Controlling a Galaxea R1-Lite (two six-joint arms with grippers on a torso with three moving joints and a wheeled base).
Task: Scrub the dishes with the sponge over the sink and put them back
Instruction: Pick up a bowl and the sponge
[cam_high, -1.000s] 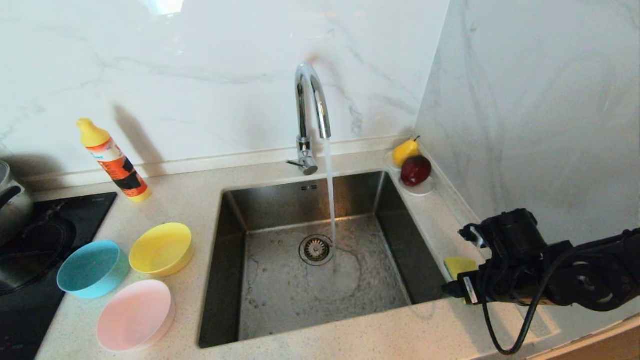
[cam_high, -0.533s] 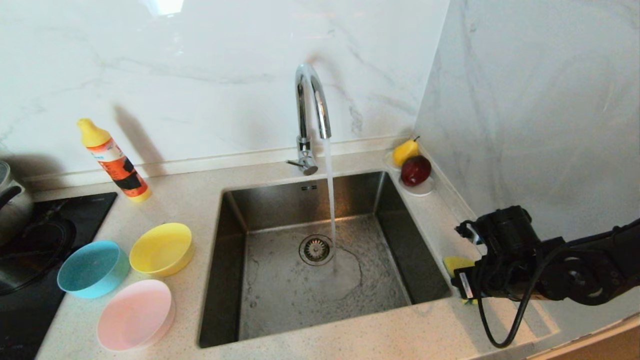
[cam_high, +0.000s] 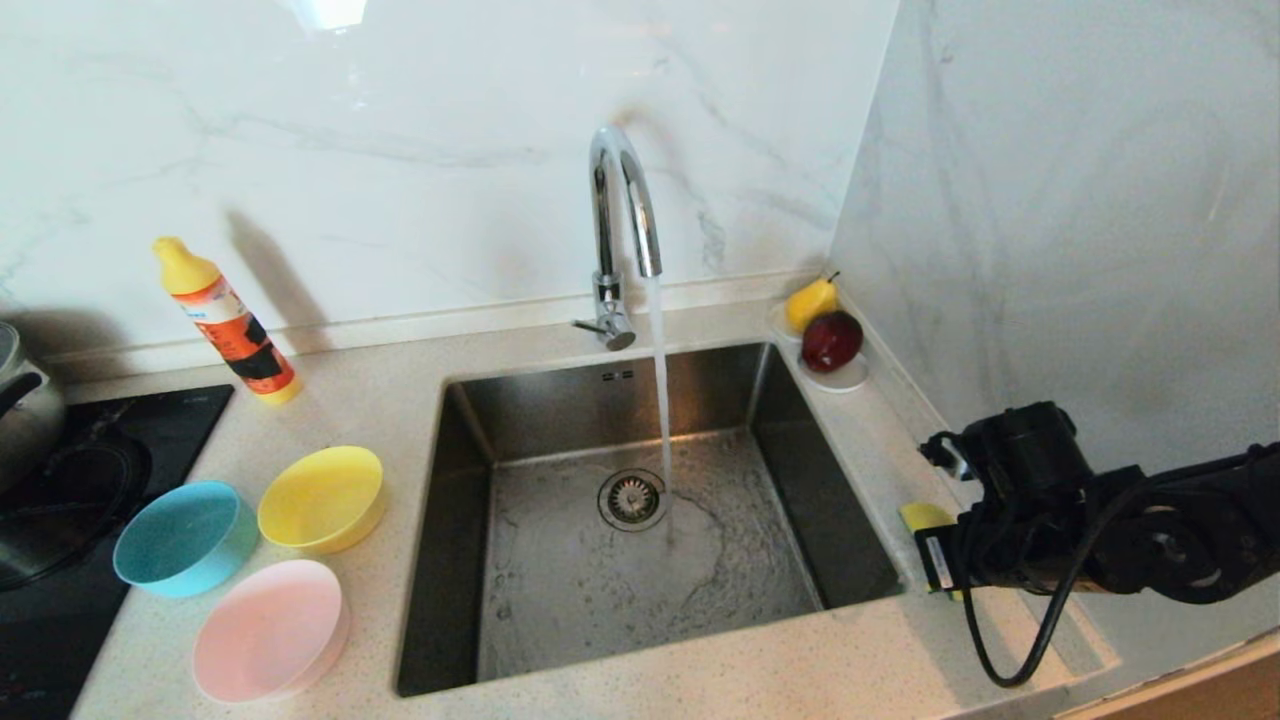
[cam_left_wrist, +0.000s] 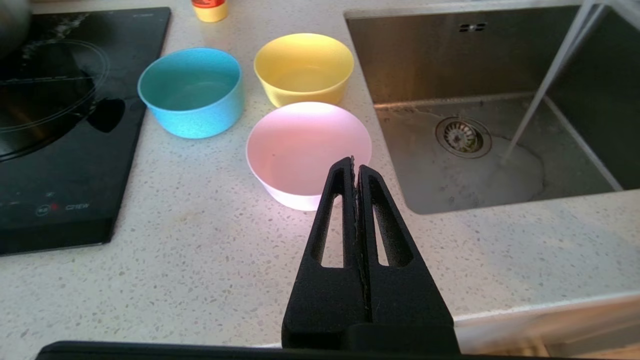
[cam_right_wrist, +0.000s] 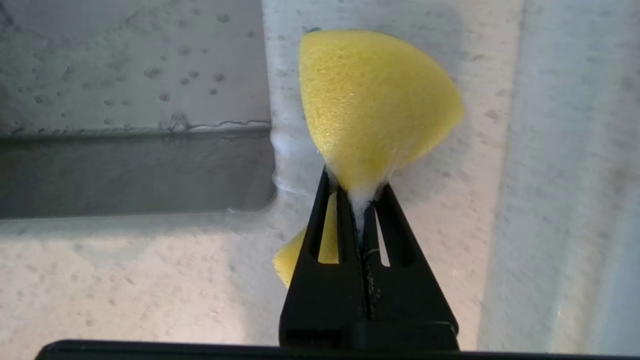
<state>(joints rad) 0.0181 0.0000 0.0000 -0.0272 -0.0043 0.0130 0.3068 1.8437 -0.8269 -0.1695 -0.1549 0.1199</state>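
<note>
Three bowls stand on the counter left of the sink (cam_high: 470, 470): a yellow bowl (cam_high: 322, 497), a light blue bowl (cam_high: 183, 537) and a pale pink bowl (cam_high: 270, 628). My right gripper (cam_right_wrist: 356, 185) is shut on the yellow sponge (cam_right_wrist: 372, 102), squeezing it thin with white foam at the pinch, over the counter strip right of the sink. In the head view only a corner of the sponge (cam_high: 924, 516) shows beside the right gripper (cam_high: 945, 560). My left gripper (cam_left_wrist: 355, 165) is shut and empty, parked near the counter's front edge by the pink bowl (cam_left_wrist: 305, 145).
Water runs from the chrome faucet (cam_high: 622, 235) into the basin near the drain strainer (cam_high: 632, 499). A detergent bottle (cam_high: 228, 322) stands at the back left beside a black cooktop (cam_high: 70, 500). A saucer with a pear and a red fruit (cam_high: 828, 340) sits at the back right corner.
My right gripper has closed from wide open onto the sponge and squeezed it. The right hand has shifted only slightly. The bowls and the left arm have not moved.
</note>
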